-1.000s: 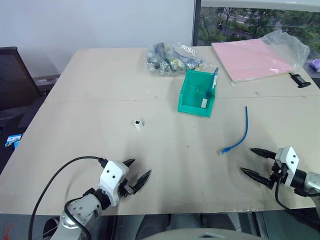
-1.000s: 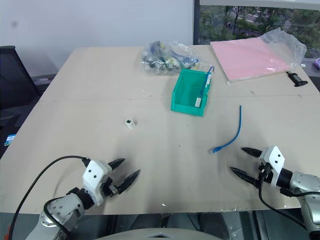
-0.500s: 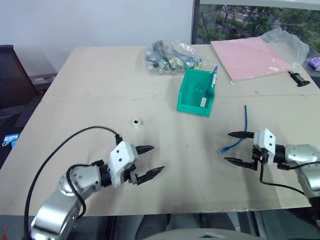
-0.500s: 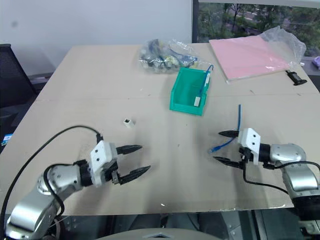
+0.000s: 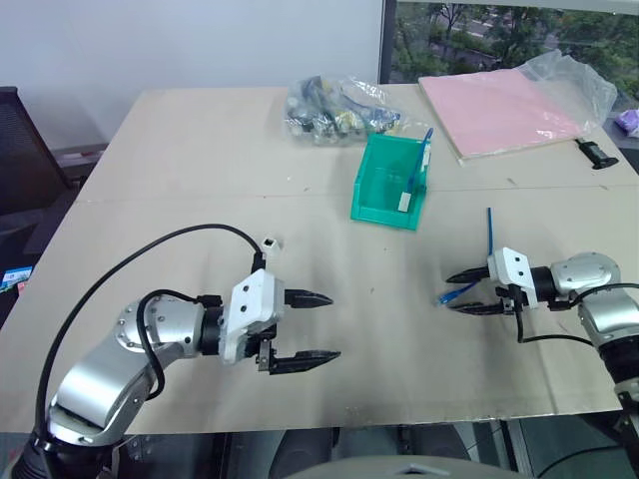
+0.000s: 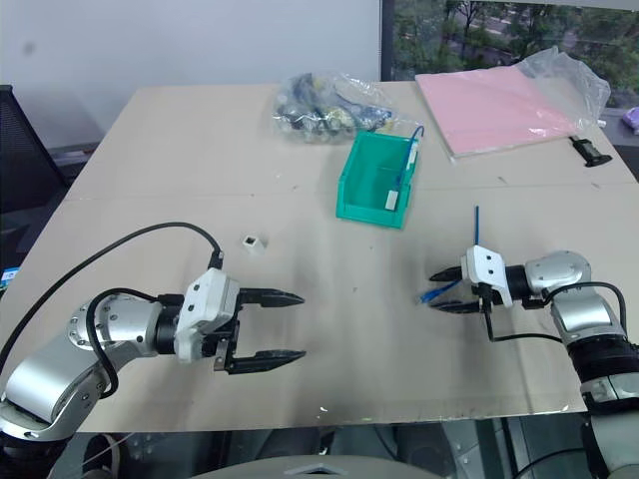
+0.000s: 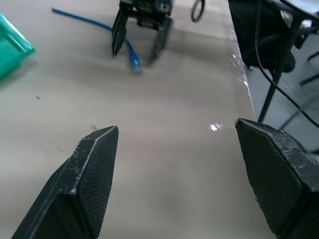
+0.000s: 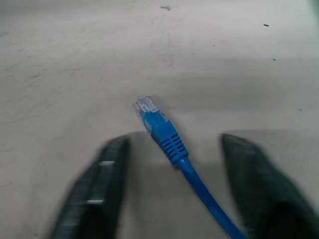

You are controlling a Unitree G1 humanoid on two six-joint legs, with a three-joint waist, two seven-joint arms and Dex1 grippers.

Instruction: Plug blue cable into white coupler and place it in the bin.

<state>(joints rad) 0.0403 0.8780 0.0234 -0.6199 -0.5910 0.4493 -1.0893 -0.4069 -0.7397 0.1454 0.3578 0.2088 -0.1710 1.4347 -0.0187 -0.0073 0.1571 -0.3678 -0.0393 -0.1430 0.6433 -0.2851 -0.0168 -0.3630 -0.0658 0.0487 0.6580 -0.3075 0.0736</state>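
Plug end of the blue cable (image 8: 162,130) lies between the right gripper (image 5: 467,291)'s parted, unclosed fingers — cable running back under the wrist — left gripper (image 5: 318,326) open, well apart

Table (image 5: 180,200): matt beige board, smooth w/ faint scuffs. Bin (image 5: 377,185): glossy green plastic. Blue cable (image 8: 172,147): smooth plastic jacket, ribbed boot, clear plug. Left gripper (image 7: 174,174) fingers (image 7: 87,186): matt black, fine-textured.
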